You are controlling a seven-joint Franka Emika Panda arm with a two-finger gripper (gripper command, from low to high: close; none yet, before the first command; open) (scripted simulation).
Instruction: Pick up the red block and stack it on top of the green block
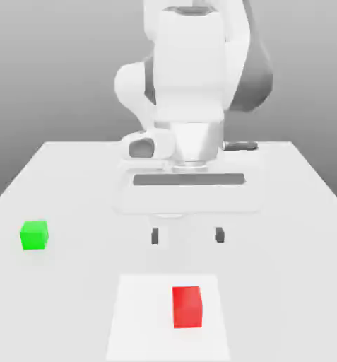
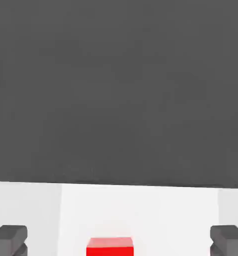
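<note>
The red block is a small bright red cube resting on a lighter white patch near the table's front edge. In the hand view the red block sits between the two dark fingertips. The green block, a cube of similar size, sits far off toward the exterior view's left. My gripper hangs above the table, behind the red block and apart from it, with its jaws open wide and nothing between them.
The white table spreads flat around both cubes. The arm's white body rises behind the gripper at the table's far side. The lighter square patch lies under the red block.
</note>
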